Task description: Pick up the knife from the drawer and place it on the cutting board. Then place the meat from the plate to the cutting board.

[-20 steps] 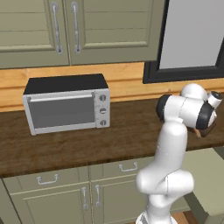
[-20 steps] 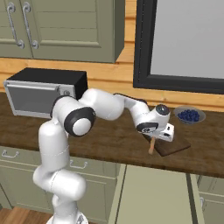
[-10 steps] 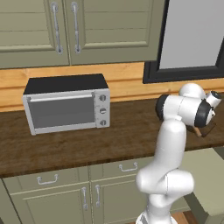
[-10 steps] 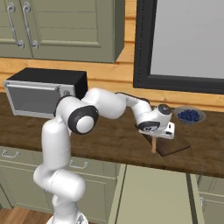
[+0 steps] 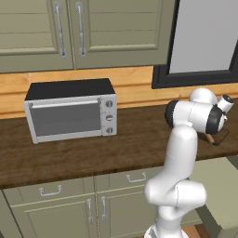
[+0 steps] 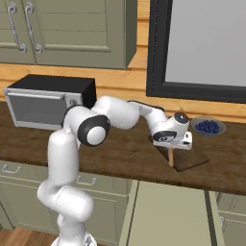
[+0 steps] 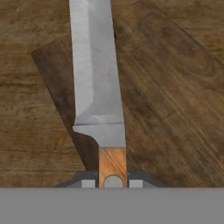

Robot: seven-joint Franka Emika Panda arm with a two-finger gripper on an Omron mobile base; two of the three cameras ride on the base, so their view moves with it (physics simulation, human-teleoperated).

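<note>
Item: knife (image 7: 97,87). Pale silver blade, tan-brown wooden handle. Clamped by the handle between the closed fingers of the tool (image 6: 172,147), blade running forward and away from the fingers in the hand view. In the right base view the handle end hangs just below the tool, angled down toward the board. Held by the handle, judged so that the blade can be laid flat without the fingers meeting the wood first.

Item: cutting board (image 7: 166,87). Thin, dark brown, lying on the surface (image 6: 120,153) directly under and ahead of the tool. The blade overhangs the board's far left end; whether steel touches wood cannot be told. Judged position: close enough for release, so the first half of the task is near its end.

Item: bowl of blue berries (image 6: 208,127). Small, grey, on the surface beyond the tool, near the board's far side. No part in the task.

Item: toaster oven (image 5: 72,109). Silver and black, on the surface well apart from the tool, by the back wall.

Item: arm (image 5: 186,139). White, reaching out over the surface so the tool hangs above the board.

Outstanding: knife release, then transfer of the meat to the board.
</note>
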